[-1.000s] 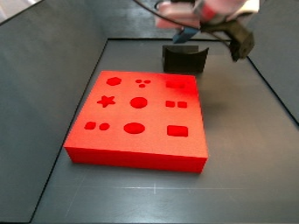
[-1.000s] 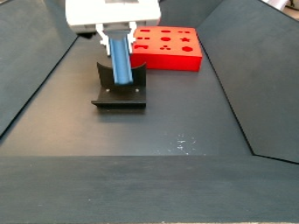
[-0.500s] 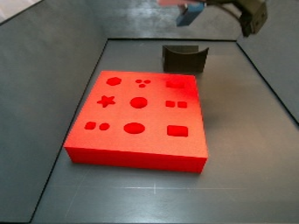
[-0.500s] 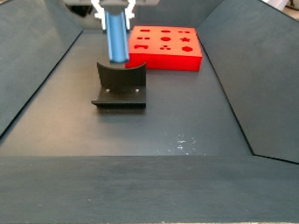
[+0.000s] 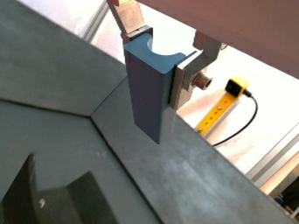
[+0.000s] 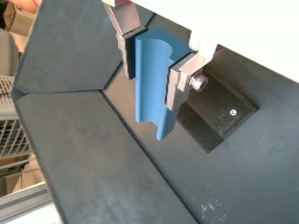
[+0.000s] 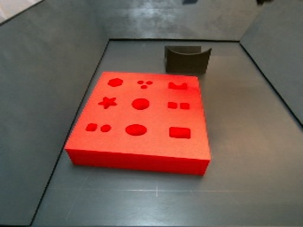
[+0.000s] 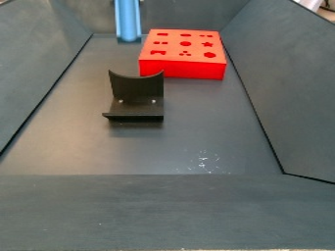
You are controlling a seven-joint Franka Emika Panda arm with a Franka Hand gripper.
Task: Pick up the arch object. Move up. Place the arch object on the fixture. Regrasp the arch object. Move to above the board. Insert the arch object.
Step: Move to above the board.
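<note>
Tool (image 5: 160, 54) clamping arch object (image 5: 149, 92) aloft

tool (image 5: 162, 54): fingertips hidden behind arch object (image 5: 149, 92) | arch object top cut off in side view (image 8: 127, 20)

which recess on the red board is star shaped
The star recess on the board; the others are circles, squares, an arch, a rounded rectangle. The gripper holds the arch object above.

Even overhead light — soft shadows, wrist views bright, slightly blurred.
</note>
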